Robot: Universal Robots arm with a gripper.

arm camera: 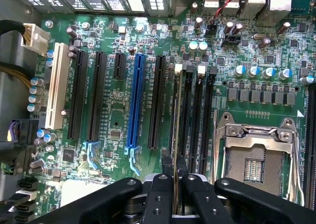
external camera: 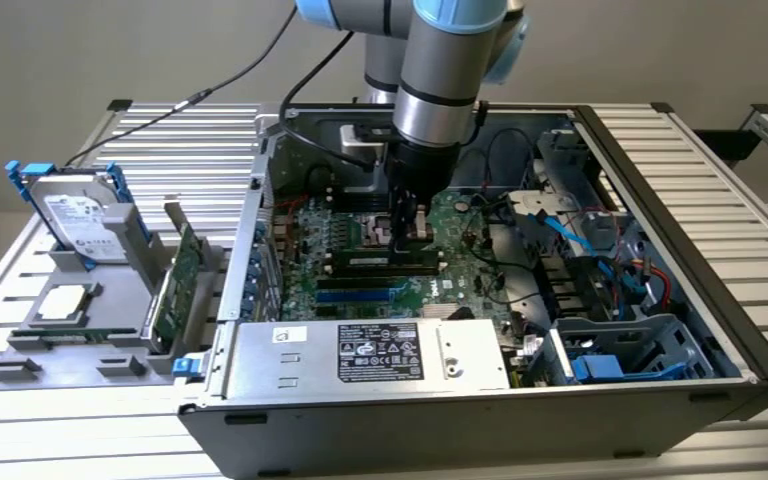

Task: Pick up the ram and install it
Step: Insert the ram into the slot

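Arm reaches down into the open computer case (external camera: 651, 210) at centre frame of the exterior view; gripper (external camera: 408, 222) sits low over the motherboard (external camera: 357, 270), just above the black memory slots.

Wrist view: the two fingers (arm camera: 160, 184) are closed together on the ram (arm camera: 176, 135), seen edge-on as a thin pale strip running from between the fingertips up the middle of the frame; held by its top edge so the contact edge can face down into a slot. The stick lines up lengthwise with the leftmost memory slot (arm camera: 190, 120) of the black group at centre; whether it is already seated or only resting on the slot, cannot tell from this angle.

Empty processor socket (arm camera: 259, 160) with its metal frame lies at lower right of the wrist frame, just beside the slot group; blue expansion slot (arm camera: 134, 105) left of centre, well clear of the ram.

Exterior view, left of frame: holder tray (external camera: 77, 345) outside the case carries a hard drive (external camera: 77, 215) upright, the large green expansion card (external camera: 177, 285) on edge, and a square silver processor (external camera: 64, 303) lying flat; parts are staged there so each presents a graspable edge.

Judgement: insertion stage, ram aligned at its slot.
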